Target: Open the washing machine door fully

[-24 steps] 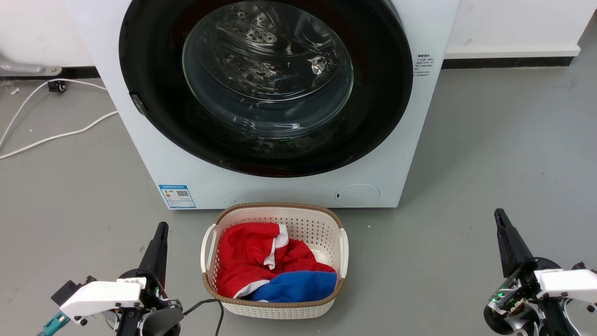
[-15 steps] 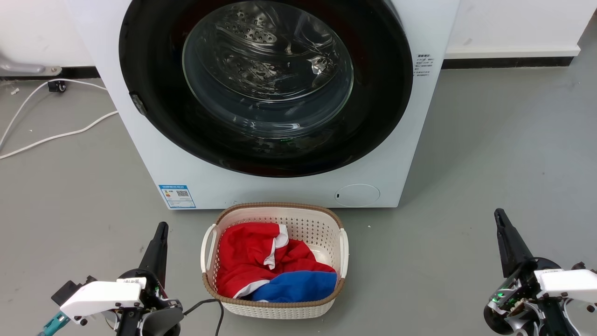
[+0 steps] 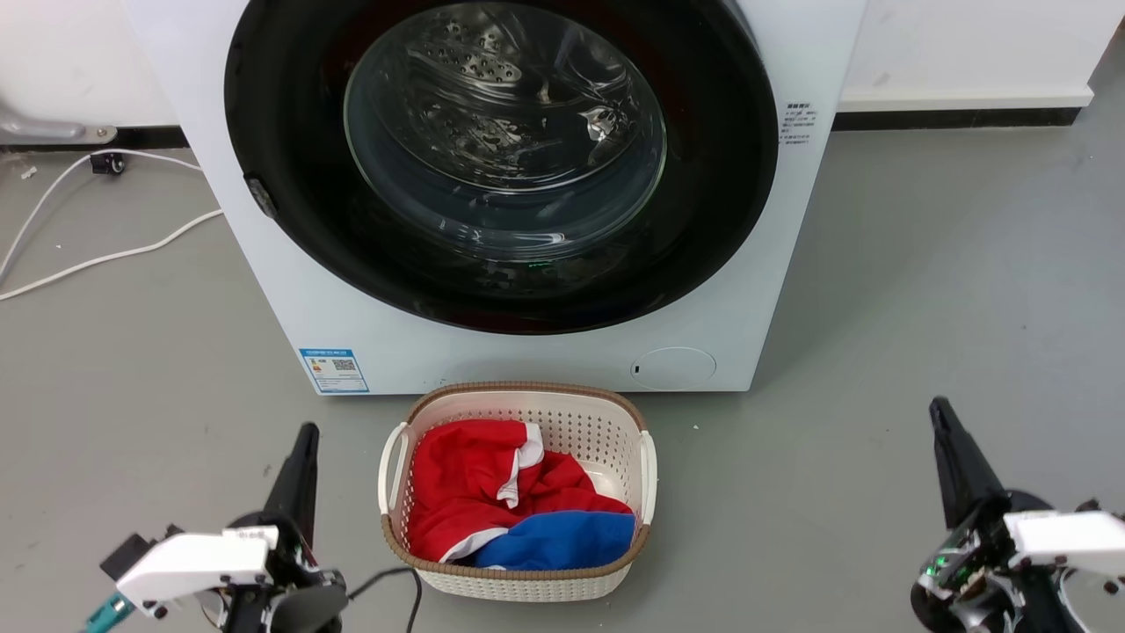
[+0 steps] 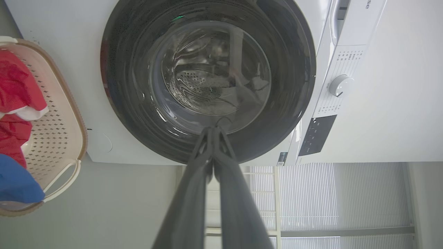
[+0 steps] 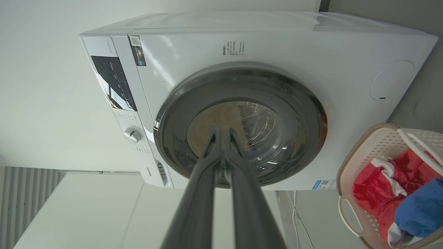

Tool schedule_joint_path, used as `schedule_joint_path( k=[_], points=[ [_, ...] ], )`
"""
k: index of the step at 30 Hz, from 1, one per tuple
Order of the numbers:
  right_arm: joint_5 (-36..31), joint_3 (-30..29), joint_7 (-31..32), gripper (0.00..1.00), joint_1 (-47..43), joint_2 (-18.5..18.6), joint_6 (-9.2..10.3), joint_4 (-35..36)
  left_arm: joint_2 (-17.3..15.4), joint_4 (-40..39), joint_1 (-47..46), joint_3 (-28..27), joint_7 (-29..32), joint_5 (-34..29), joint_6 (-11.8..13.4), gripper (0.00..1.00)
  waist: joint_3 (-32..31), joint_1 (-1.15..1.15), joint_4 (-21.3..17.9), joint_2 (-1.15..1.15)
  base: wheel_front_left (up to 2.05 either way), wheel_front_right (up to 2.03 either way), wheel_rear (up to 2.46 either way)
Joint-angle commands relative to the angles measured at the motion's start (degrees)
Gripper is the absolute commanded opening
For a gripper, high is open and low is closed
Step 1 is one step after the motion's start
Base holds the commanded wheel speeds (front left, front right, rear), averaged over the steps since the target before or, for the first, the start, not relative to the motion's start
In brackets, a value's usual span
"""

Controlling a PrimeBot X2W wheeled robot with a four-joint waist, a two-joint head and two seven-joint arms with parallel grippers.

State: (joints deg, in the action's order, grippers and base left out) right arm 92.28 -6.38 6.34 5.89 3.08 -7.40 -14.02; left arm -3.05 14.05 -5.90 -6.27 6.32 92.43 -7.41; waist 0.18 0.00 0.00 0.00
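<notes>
About as high as before, the left tool and right tool keep their fingers together; the round black-rimmed glass washing machine door probably wants hooking at its left-edge catch.

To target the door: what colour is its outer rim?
Round washing machine door: glossy black rim, best in head view.

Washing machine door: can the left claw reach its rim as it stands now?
Probably yes. The shut left claw points at the washing machine door, with bare floor between; the basket sits off to its side.

Cream basket, red cloth, blue cloth inside; white cable on floor.
</notes>
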Motion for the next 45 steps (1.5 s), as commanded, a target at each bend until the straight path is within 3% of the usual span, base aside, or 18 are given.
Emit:
schedule_joint_path(
  k=[1, 9, 16, 35, 45],
  points=[
    [0.0, 0.0, -0.1, 1.00, -0.1, 0.0, 0.00, -0.2, 0.0, 0.2, 0.1, 0.0, -0.1, 0.0, 0.0, 1.00, 0.0, 0.00, 0.0, 0.00, 0.00, 0.00, 0.00],
    [-1.4, 0.0, -1.8, 1.00, -2.0, -0.1, 0.01, -1.2, 0.3, 0.2, 1.7, -0.1, -1.7, -1.4, 0.0, 1.00, 0.0, 0.00, 0.0, 0.00, 0.00, 0.00, 0.00],
    [-8.3, -1.5, -3.7, 1.00, -2.5, -0.1, 0.00, 0.1, 0.3, -1.8, 1.9, -1.0, -3.7, -8.2, 0.6, 1.00, 0.1, 0.00, -0.1, 0.00, 0.00, 0.00, 0.00],
    [-38.7, 0.1, -8.2, 1.00, -5.0, -0.1, -0.04, 10.2, -0.1, -8.3, 3.7, 3.2, -8.2, -36.3, 6.5, 1.00, 0.4, 0.00, -0.1, 0.00, 0.00, 0.00, 0.00],
    [-51.5, 0.8, -10.3, 1.00, -6.5, -0.1, -0.05, 11.9, -2.3, -9.6, 4.2, 6.6, -10.3, -46.4, 10.8, 1.00, 0.5, 0.00, -0.1, 0.00, 0.00, 0.00, 0.00]
  ],
)
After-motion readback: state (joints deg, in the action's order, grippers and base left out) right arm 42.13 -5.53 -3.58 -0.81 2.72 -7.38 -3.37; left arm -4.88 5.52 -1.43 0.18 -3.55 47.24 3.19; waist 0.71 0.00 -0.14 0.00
